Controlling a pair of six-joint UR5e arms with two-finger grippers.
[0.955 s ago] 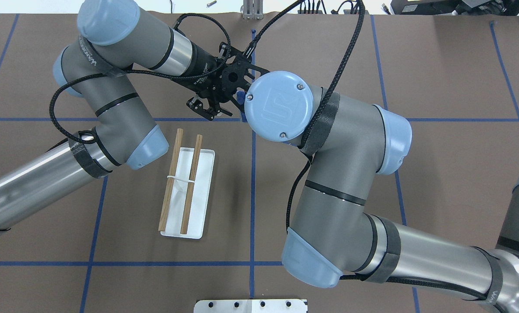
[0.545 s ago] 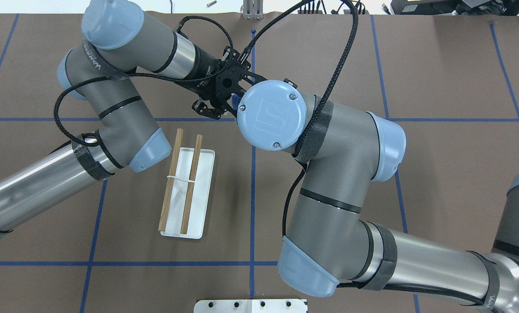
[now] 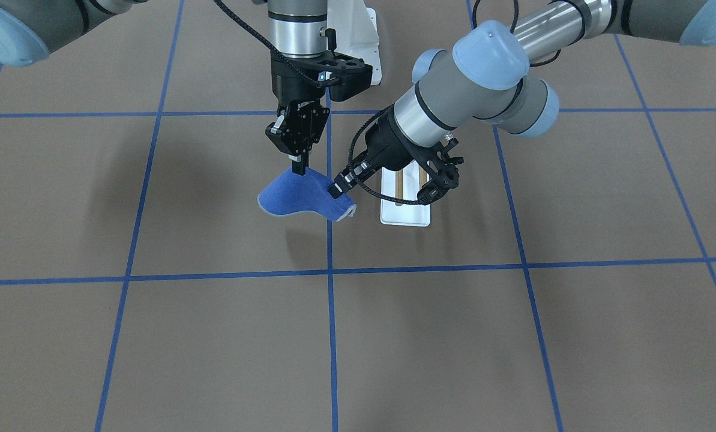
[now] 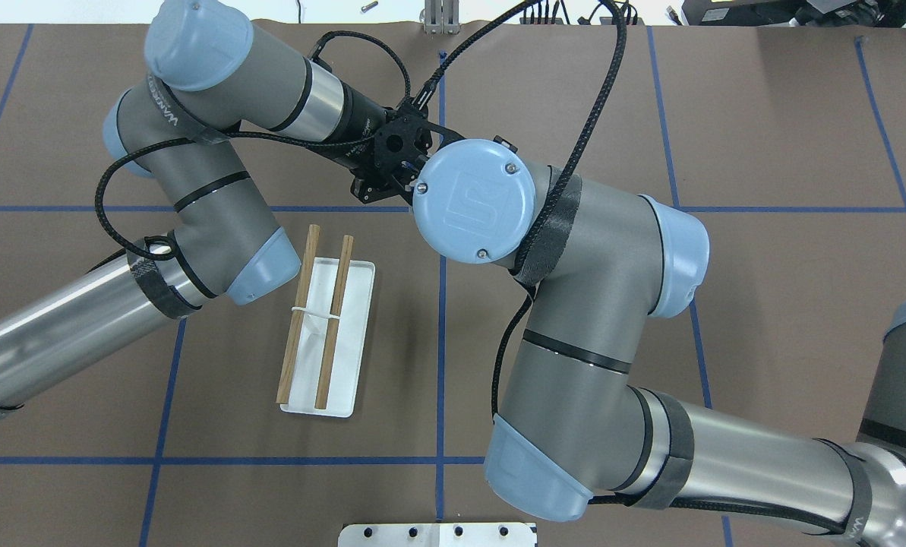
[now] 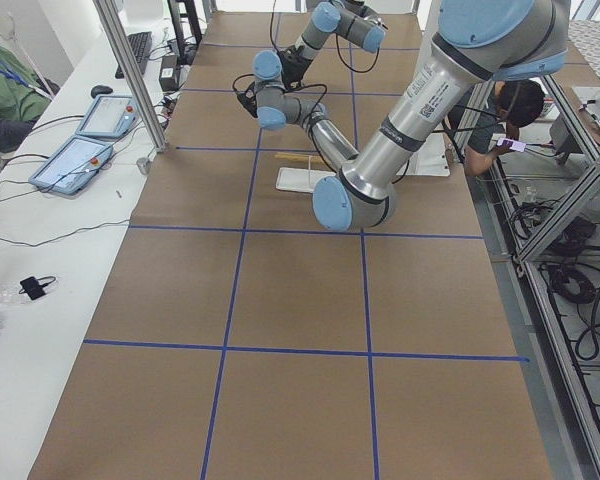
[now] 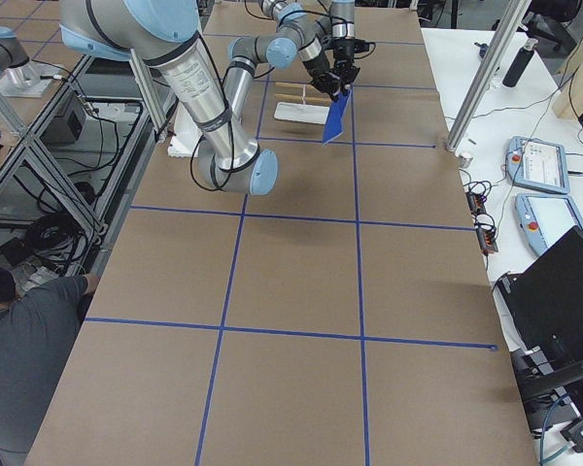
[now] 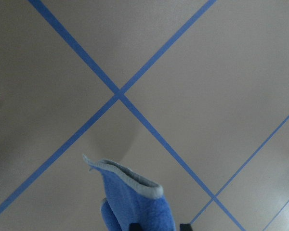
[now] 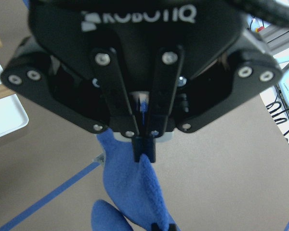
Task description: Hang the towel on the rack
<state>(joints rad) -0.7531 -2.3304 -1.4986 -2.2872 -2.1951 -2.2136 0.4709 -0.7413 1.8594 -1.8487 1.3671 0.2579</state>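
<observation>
The blue towel [image 3: 300,195] hangs in the air above the table, just off the rack's far end. My right gripper [image 3: 299,171] points down at a slant and is shut on the towel's top edge. My left gripper [image 3: 335,191] reaches in from the side and is shut on the towel's corner nearest the rack; the left wrist view shows its fingertips on the cloth [image 8: 130,192]. The rack [image 4: 350,334], a white base with two brown dowels [image 4: 335,323], stands bare. In the overhead view the towel and my right gripper are hidden under the right arm's wrist.
The left arm's forearm hangs beside the rack's far end [image 3: 404,213]. A white bolted pedestal plate [image 4: 437,534] sits at the table's near edge. Blue tape lines [image 4: 441,342] cross the brown table. Desks with tablets [image 5: 75,160] line the far side.
My left gripper closed on the towel. The right arm shifted slightly left early on. The rack has not moved.
</observation>
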